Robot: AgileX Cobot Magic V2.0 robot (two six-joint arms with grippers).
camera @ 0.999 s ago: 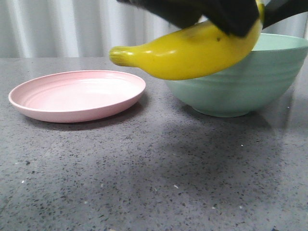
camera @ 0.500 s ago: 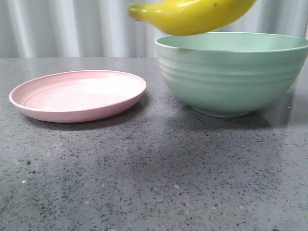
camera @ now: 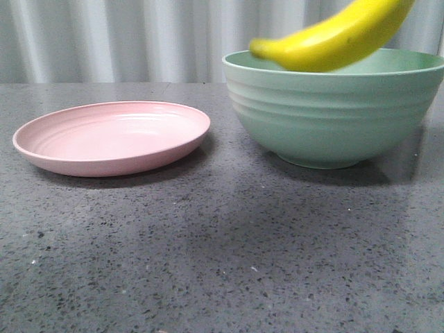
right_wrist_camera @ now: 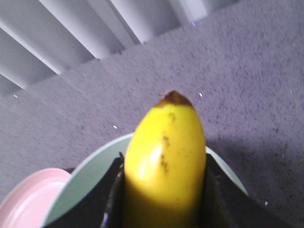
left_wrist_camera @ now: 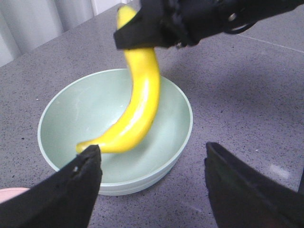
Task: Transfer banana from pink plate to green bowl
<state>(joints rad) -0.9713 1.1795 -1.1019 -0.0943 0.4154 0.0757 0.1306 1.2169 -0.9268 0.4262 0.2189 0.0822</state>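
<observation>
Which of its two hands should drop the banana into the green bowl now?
The right hand. It already grips the banana, which hangs tilted over the green bowl, stem end dipping inside. The left hand is open and empty beside the bowl.

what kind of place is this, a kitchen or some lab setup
Most likely a staged lab tabletop, not a kitchen: a bare speckled grey counter, a pale corrugated backdrop, and only the pink plate, green bowl and banana set out.

Matte black tool, broad tapered fingers
</observation>
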